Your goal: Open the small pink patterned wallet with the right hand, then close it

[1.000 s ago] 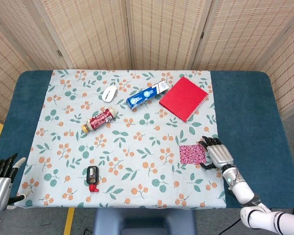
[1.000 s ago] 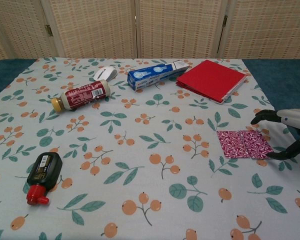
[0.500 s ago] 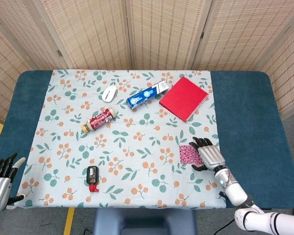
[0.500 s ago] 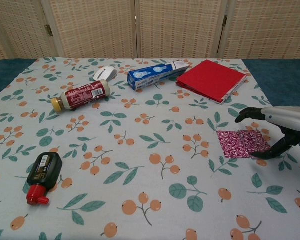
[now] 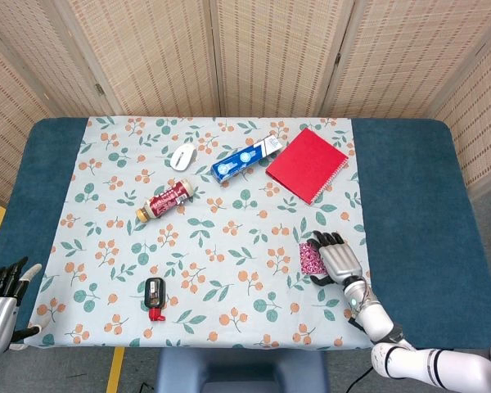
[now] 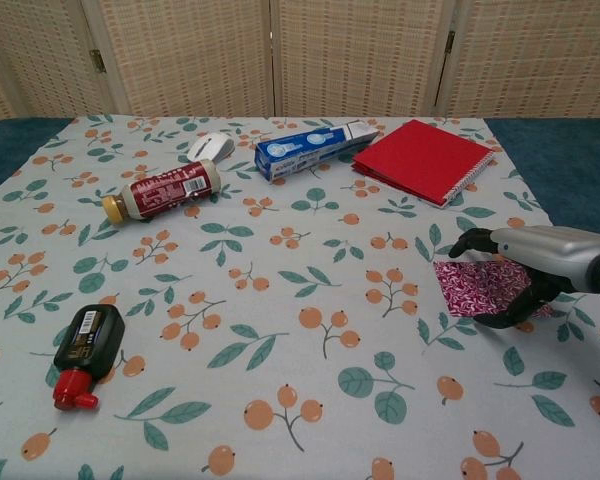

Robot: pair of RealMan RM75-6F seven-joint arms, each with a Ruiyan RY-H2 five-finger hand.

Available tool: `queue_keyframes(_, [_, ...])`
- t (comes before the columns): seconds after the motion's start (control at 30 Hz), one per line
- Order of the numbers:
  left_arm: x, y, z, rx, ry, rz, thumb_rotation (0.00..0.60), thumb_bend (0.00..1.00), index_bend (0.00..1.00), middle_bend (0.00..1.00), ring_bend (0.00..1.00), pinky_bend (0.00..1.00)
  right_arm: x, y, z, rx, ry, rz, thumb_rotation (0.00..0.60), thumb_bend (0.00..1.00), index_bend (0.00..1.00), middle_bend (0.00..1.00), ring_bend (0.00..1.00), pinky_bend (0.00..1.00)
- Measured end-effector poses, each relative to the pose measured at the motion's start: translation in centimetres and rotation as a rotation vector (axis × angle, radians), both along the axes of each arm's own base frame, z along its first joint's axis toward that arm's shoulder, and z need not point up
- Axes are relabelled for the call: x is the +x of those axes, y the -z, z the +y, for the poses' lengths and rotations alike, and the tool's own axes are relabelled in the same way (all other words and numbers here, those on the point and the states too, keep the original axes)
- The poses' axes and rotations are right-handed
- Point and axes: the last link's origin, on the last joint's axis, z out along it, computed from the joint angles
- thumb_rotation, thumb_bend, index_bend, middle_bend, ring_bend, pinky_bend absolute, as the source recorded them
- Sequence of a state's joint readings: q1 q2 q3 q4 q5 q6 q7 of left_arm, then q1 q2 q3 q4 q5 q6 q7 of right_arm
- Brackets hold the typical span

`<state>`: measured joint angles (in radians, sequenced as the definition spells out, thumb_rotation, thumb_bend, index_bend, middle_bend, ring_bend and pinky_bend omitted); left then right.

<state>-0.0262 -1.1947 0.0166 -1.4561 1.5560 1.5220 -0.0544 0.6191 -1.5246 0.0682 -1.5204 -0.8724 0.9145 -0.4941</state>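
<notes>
Head view: the pink wallet (image 5: 310,258) is shown lying flat on the flowered cloth (image 5: 229,246) of the desk, at about half past three from the cloth's centre and at six o'clock from the red notebook (image 5: 307,164). Most of it is covered by the right hand (image 5: 336,260), which is held over it with the fingers arched and spread; nothing is clamped. In the chest view the fingertips (image 6: 469,240) are seen past the wallet's (image 6: 477,287) far edge and the thumb at its near edge, so that the wallet is straddled. Whether any finger actually touches it cannot be told.

Compared with a second ago, when the right hand stood just beside the wallet at three o'clock, the hand has been carried toward nine o'clock across it. The wallet itself has not been shifted and is still folded shut. This is judged to be the approach to the opening step, with a grip on the upper flap yet to be taken.

The left hand (image 5: 2,303) is seen at the desk's seven-o'clock corner, fingers apart and empty.
</notes>
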Motion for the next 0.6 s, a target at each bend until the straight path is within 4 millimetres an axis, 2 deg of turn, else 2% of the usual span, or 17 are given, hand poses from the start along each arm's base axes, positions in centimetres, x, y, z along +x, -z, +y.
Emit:
queue_keyframes(0.47, [-0.07, 0.17, 0.04, -0.006, -0.002, 0.001, 0.600, 0.21, 0.14, 0.00, 0.07, 0.00, -0.26, 0.48, -0.35, 0.016, 0.023, 0.007, 0.469, 0.32, 0.13, 0.05, 0.00, 0.00])
queue_keyframes(0.6, [-0.08, 0.13, 0.04, -0.003, -0.001, 0.000, 0.600, 0.21, 0.14, 0.00, 0.07, 0.00, -0.10, 0.45, -0.35, 0.009, 0.018, 0.001, 0.471, 0.32, 0.19, 0.06, 0.00, 0.00])
